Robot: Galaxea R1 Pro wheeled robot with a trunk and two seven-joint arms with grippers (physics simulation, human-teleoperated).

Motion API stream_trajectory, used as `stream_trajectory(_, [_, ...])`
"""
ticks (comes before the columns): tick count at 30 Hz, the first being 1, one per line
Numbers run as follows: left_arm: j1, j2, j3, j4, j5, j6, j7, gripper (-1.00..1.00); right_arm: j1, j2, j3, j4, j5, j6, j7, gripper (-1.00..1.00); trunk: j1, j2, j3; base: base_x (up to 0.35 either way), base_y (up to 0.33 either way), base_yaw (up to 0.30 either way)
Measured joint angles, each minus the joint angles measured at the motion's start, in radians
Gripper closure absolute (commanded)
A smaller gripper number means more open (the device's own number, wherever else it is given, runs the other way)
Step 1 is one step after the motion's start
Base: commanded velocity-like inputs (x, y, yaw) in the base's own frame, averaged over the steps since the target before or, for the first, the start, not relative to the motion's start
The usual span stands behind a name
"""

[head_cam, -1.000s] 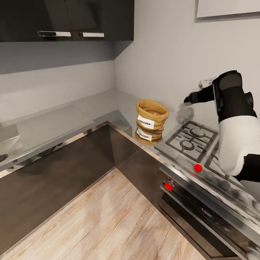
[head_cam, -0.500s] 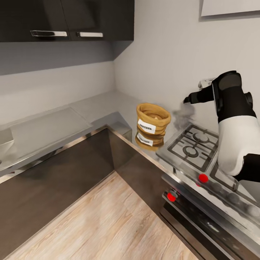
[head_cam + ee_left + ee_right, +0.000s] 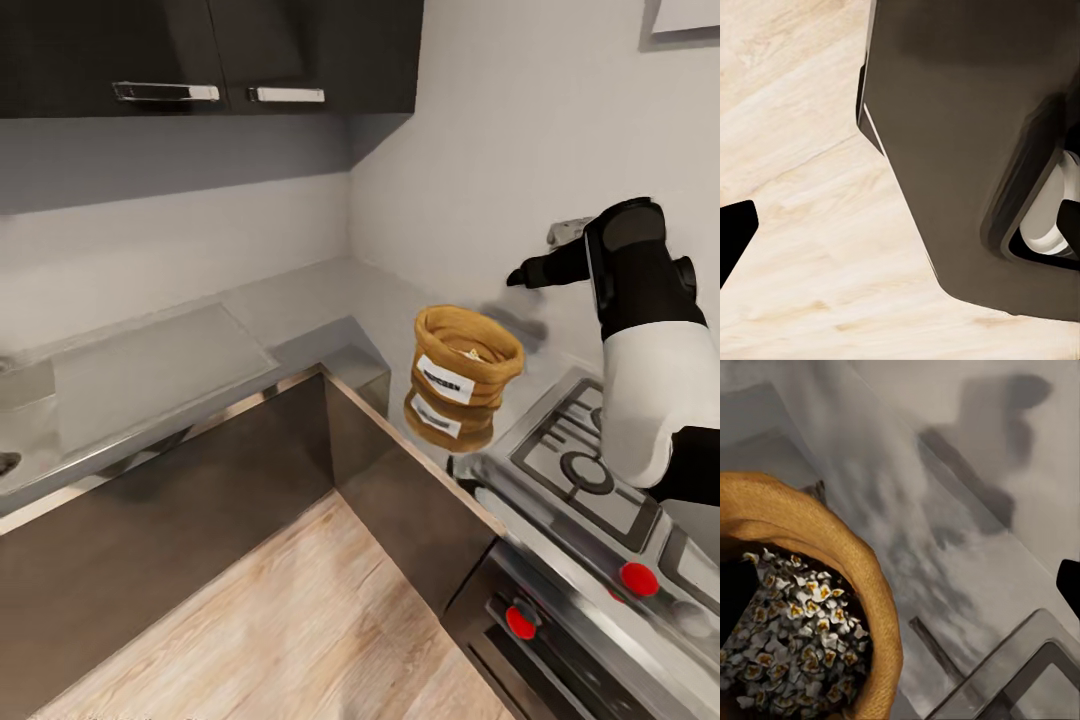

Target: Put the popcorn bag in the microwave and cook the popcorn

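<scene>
The popcorn bag (image 3: 465, 365), a tan burlap sack with a rolled rim and white label, stands upright on the glossy grey countertop (image 3: 300, 310) next to the corner, mirrored in its surface. In the right wrist view its rim (image 3: 866, 562) curves around pale popcorn pieces (image 3: 795, 637) inside. My right gripper (image 3: 520, 273) hovers above and behind the bag near the wall, open, holding nothing, with one fingertip (image 3: 1069, 585) showing. My left gripper (image 3: 900, 229) hangs open over the wood floor (image 3: 795, 150) beside my dark base (image 3: 967, 135). The microwave is out of view.
A silver gas hob (image 3: 590, 470) with black grates and red knobs (image 3: 638, 578) adjoins the bag on the right. Dark upper cabinets (image 3: 200, 50) hang over the left run of the counter. A flat grey panel (image 3: 150, 365) lies on that run. Plank floor (image 3: 300, 620) fills the inner corner.
The camera has moved, so the whole picture has shifted: the bag and hob sit further right and lower. My right arm keeps its pose, its gripper now nearer above the bag.
</scene>
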Motion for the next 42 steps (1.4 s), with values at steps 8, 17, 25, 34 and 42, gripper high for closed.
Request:
stream_trajectory(8, [0.000, 0.000, 0.001, 0.000, 0.000, 0.000, 0.000, -1.00, 0.001, -0.008, 0.002, 0.005, 0.000, 0.000, 0.006, -1.00, 0.000, 0.000, 0.000, 0.010, 0.000, 0.027])
stream_trajectory(17, [0.000, 0.000, 0.001, 0.000, 0.000, 0.000, 0.002, -1.00, 0.041, -0.017, 0.131, 0.005, -0.003, 0.000, 0.096, -1.00, 0.000, 0.000, 0.000, 0.000, 0.000, 0.000])
stream_trajectory(25, [0.000, 0.000, 0.001, 0.000, 0.000, 0.000, 0.002, -1.00, 0.046, -0.018, 0.147, 0.005, 0.006, 0.000, 0.189, -1.00, 0.000, 0.000, 0.000, 0.000, 0.000, 0.000])
stream_trajectory(34, [0.000, 0.000, 0.001, 0.000, 0.000, 0.000, 0.002, -1.00, 0.054, -0.054, 0.148, 0.009, 0.008, 0.000, 0.189, -1.00, 0.000, 0.000, 0.000, 0.042, -0.035, 0.000])
stream_trajectory(42, [0.000, 0.000, 0.001, 0.000, 0.000, 0.000, 0.002, -1.00, 0.161, -0.117, 0.149, 0.009, 0.006, 0.000, 0.242, -1.00, 0.000, 0.000, 0.000, 0.001, -0.001, 0.000])
